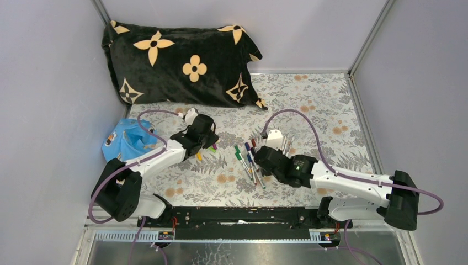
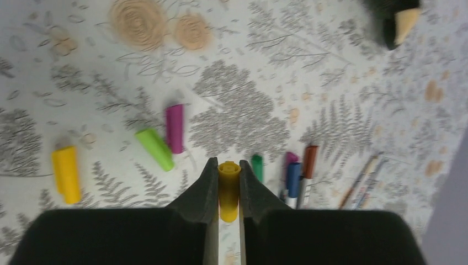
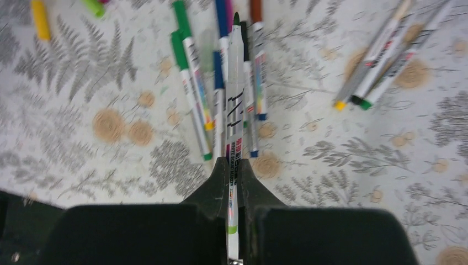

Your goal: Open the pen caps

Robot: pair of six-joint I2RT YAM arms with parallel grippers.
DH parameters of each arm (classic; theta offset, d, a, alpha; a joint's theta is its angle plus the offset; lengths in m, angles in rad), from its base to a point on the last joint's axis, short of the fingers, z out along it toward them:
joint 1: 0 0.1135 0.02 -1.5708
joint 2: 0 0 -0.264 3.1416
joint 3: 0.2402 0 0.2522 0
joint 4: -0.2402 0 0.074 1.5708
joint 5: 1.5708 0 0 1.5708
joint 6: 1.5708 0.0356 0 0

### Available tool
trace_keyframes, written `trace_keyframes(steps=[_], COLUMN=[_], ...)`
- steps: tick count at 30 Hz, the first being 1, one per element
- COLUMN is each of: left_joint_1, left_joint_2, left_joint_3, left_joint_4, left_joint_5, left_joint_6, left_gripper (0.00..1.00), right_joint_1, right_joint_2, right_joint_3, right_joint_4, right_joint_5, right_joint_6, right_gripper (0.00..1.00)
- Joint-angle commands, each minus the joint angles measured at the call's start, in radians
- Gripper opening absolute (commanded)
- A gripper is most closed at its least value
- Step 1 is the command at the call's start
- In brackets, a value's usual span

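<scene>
My left gripper (image 2: 229, 172) is shut on a yellow pen cap (image 2: 228, 187) and holds it above the cloth. Loose caps lie left of it: a yellow one (image 2: 66, 173), a green one (image 2: 155, 148) and a purple one (image 2: 174, 127). My right gripper (image 3: 235, 165) is shut on an uncapped white pen (image 3: 235, 94) with a dark tip pointing away. Several capped pens (image 3: 193, 94) lie in a bunch under it, also seen from above (image 1: 247, 163). In the top view the left gripper (image 1: 205, 135) is left of the bunch and the right gripper (image 1: 264, 160) is right of it.
Three uncapped pens (image 3: 381, 55) lie to the right of the bunch. A black flowered pillow (image 1: 179, 61) lies at the back. A blue cloth item (image 1: 124, 141) lies at the left wall. The white block behind the right gripper is part of my arm.
</scene>
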Motion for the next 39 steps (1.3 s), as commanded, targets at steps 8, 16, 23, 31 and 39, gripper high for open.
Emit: trace_keyframes(steps=[8,16,23,31,39], left_joint_1=[-0.039,-0.041,-0.041,-0.041,-0.041], left_joint_2=[-0.045,-0.011,0.013,-0.033,-0.144], left_joint_3=[-0.157,-0.194,-0.206,-0.215,-0.218], left_joint_4=[-0.070,-0.034,-0.019,-0.037,-0.084], left_joint_5=[-0.148,-0.153,-0.154,-0.182,-0.203], left_joint_6=[0.013,-0.013,-0.017,-0.017,-0.026], left_gripper=[0.24,0.29,0.32,0.33,0.52], right_joint_1=[-0.215,-0.313,-0.377,-0.397,-0.399], right_joint_2=[0.110,0.266,0.385,0.450,0.406], right_joint_3=[0.011,0.036,0.061,0.058,0.079], right_joint_4=[-0.010,0.105,0.145,0.184,0.148], right_joint_5=[0.144,0.107,0.072,0.057,0.072], right_joint_6=[0.030,-0.046,-0.056,-0.062,-0.101], right_gripper=[0.00,0.00,0.00,0.09,0.52])
